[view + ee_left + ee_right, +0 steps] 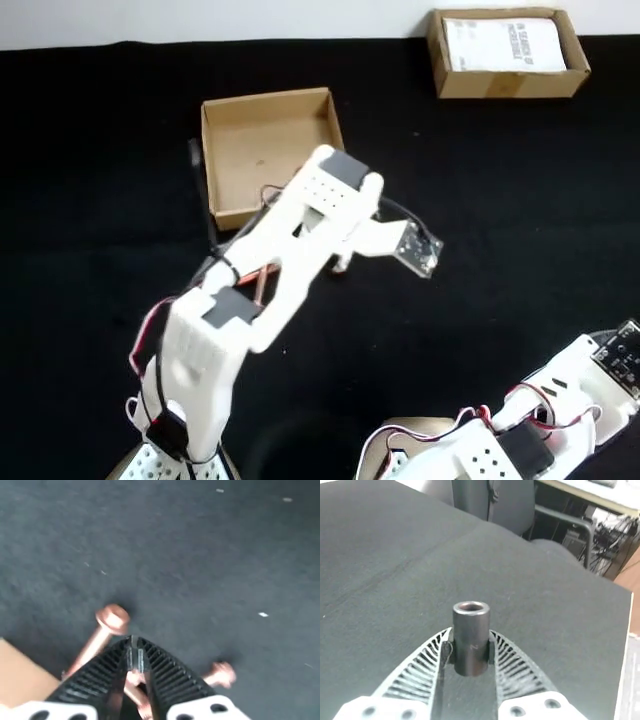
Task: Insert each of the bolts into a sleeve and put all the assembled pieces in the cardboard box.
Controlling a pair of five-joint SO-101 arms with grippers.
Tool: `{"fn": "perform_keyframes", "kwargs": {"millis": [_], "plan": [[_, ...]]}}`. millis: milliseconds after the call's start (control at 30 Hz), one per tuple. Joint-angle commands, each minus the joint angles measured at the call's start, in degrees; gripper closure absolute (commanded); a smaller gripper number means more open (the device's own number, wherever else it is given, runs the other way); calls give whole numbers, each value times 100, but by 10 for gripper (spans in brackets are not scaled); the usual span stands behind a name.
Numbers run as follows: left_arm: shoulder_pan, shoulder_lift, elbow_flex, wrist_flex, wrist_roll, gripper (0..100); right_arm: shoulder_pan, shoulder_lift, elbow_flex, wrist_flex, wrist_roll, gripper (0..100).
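Observation:
My left gripper [134, 647] hangs low over the black table, its fingers shut and empty above a copper bolt [136, 681] whose shaft shows between them. A second copper bolt [112, 619] lies on the mat just beside the fingertips, hex head up front. A third bolt's head [222, 673] peeks out on the other side. In the high view the left arm [300, 240] stretches to just in front of the open cardboard box [262, 150]. My right gripper [470, 652] is shut on a dark cylindrical sleeve [471, 637], held upright with its bore facing up.
A second cardboard box [575, 60] with a printed sheet stands at the back right. The right arm [545, 410] sits at the front right corner. A corner of the cardboard box [17, 675] lies close to the left gripper. A table edge [625, 645] and chairs lie beyond.

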Motion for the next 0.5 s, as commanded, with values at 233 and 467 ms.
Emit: {"fn": "perform_keyframes", "kwargs": {"millis": [233,467], "plan": [[-163,356,-1349,237,-677,847,4,-66,198,-163,105,991],[-479,936,-1701,193,-1556,841,48,-66,145,-163,105,991]]}}
